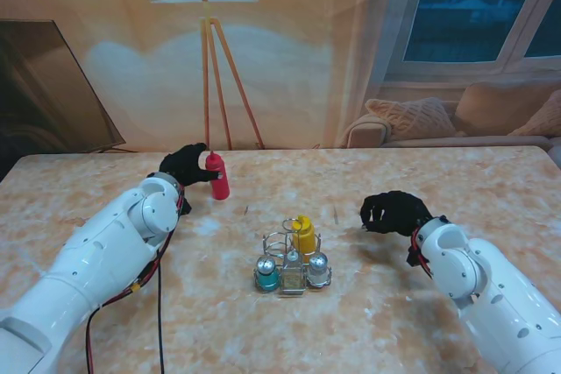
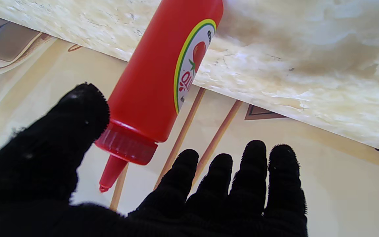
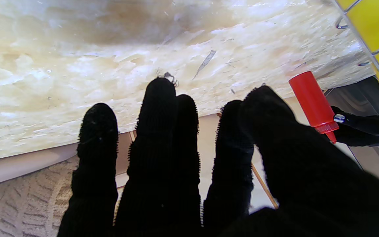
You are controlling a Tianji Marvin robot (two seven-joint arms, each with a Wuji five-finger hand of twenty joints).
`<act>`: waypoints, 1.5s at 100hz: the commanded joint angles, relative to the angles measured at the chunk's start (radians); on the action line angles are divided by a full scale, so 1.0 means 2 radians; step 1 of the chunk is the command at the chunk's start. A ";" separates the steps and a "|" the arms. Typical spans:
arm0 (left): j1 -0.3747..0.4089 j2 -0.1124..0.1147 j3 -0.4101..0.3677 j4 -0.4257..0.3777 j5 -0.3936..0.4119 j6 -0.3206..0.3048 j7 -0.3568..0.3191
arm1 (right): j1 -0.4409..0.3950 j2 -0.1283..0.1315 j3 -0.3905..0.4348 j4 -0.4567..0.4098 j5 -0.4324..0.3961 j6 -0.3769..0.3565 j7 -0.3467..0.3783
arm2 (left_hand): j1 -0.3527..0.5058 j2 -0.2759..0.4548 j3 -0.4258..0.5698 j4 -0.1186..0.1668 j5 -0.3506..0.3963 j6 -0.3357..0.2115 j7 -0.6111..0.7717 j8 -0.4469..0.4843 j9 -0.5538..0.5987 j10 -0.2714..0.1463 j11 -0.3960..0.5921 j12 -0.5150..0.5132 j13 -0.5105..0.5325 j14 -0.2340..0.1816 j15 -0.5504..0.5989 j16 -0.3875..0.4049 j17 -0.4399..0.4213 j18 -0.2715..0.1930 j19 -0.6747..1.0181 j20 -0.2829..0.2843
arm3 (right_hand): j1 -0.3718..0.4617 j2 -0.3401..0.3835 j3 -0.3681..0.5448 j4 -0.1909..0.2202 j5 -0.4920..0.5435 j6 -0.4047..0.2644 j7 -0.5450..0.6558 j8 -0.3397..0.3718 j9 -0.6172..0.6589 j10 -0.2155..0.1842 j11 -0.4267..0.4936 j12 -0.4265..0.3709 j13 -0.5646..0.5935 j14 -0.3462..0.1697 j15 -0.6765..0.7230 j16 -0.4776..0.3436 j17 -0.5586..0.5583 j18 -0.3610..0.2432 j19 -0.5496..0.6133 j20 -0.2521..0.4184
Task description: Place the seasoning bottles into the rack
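Red bottle [image 1: 218, 176]: stood upright, left of centre on the table [image 1: 394, 190].
Left hand [image 1: 186, 165]: fingers spread around it, not clamped.
Right hand [image 1: 394, 213]: nothing held, fingers parted.
Rack [image 1: 291, 264]: centre, yellow bottle [image 1: 304, 235] inside.

Red ketchup bottle [image 2: 156, 75], left wrist view: a white label [image 2: 192, 62] ringed in yellow and green bears a tomato drawing with red letters beside it, seen upside down and cut off by the bottle's curve, so no whole word can be read. A few dark letters at the label's edge are also cut off. No other legible text appears.
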 commanded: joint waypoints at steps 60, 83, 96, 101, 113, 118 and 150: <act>-0.028 -0.035 0.014 0.054 -0.053 0.010 0.031 | 0.000 -0.002 -0.004 0.003 -0.001 -0.001 0.012 | -0.006 -0.031 0.035 -0.002 0.017 -0.087 0.017 0.008 0.001 -0.085 0.029 0.015 0.015 0.000 0.010 0.003 0.013 0.011 0.016 0.007 | 0.005 -0.015 0.009 -0.006 0.007 -0.016 0.008 -0.003 0.010 -0.012 0.001 0.016 0.008 -0.009 0.004 0.007 -0.004 0.003 0.001 -0.001; -0.036 -0.048 0.020 0.082 -0.065 0.010 0.056 | 0.000 -0.002 -0.005 0.003 -0.002 0.000 0.012 | 0.010 -0.045 0.042 -0.005 0.048 -0.153 0.077 0.029 0.027 -0.137 0.081 0.021 0.042 -0.027 0.021 0.022 0.024 0.017 0.030 0.016 | 0.005 -0.013 0.007 -0.006 0.008 -0.016 0.008 -0.002 0.010 -0.013 0.001 0.016 0.007 -0.009 0.004 0.007 -0.004 0.004 0.001 0.000; -0.034 -0.053 0.015 0.086 -0.071 0.011 0.067 | 0.000 -0.002 -0.005 0.004 -0.002 0.000 0.012 | 0.021 -0.049 0.049 -0.005 0.068 -0.164 0.119 0.044 0.044 -0.143 0.094 0.024 0.051 -0.033 0.026 0.032 0.028 0.012 0.040 0.021 | 0.005 -0.013 0.006 -0.006 0.007 -0.016 0.008 -0.003 0.010 -0.012 0.001 0.016 0.007 -0.008 0.004 0.007 -0.005 0.004 0.001 0.000; -0.032 -0.055 0.010 0.085 -0.078 0.013 0.070 | 0.000 -0.002 -0.005 0.004 -0.001 0.000 0.013 | 0.026 -0.052 0.052 -0.005 0.078 -0.169 0.136 0.051 0.049 -0.145 0.098 0.025 0.053 -0.034 0.027 0.034 0.027 0.011 0.041 0.022 | 0.005 -0.012 0.006 -0.005 0.008 -0.015 0.008 -0.002 0.010 -0.012 0.001 0.016 0.007 -0.007 0.004 0.007 -0.005 0.004 0.001 0.000; -0.028 -0.058 0.001 0.080 -0.090 0.019 0.073 | 0.000 -0.002 -0.005 0.004 -0.001 0.001 0.013 | 0.045 -0.048 0.049 -0.004 0.102 -0.176 0.177 0.065 0.081 -0.149 0.109 0.029 0.053 -0.037 0.025 0.037 0.017 0.014 0.035 0.022 | 0.005 -0.010 0.005 -0.005 0.007 -0.015 0.007 -0.003 0.009 -0.011 0.001 0.016 0.006 -0.008 0.004 0.007 -0.006 0.006 0.001 0.000; -0.028 -0.059 0.000 0.081 -0.092 0.020 0.073 | 0.000 -0.002 -0.005 0.004 -0.001 0.001 0.013 | 0.052 -0.047 0.049 -0.003 0.108 -0.178 0.182 0.067 0.087 -0.151 0.112 0.030 0.053 -0.038 0.024 0.037 0.016 0.012 0.034 0.022 | 0.004 -0.009 0.004 -0.005 0.008 -0.015 0.007 -0.003 0.009 -0.012 0.001 0.016 0.006 -0.007 0.004 0.007 -0.006 0.005 0.001 0.001; -0.025 -0.065 -0.004 0.088 -0.100 0.014 0.088 | -0.001 -0.001 -0.005 0.003 -0.002 0.003 0.014 | 0.105 -0.049 0.044 0.001 0.172 -0.178 0.274 0.092 0.179 -0.160 0.159 0.051 0.103 -0.057 0.053 0.054 0.047 -0.018 0.078 0.034 | 0.005 -0.008 0.002 -0.004 0.008 -0.014 0.007 -0.002 0.009 -0.012 0.001 0.016 0.006 -0.007 0.005 0.008 -0.006 0.006 0.002 0.001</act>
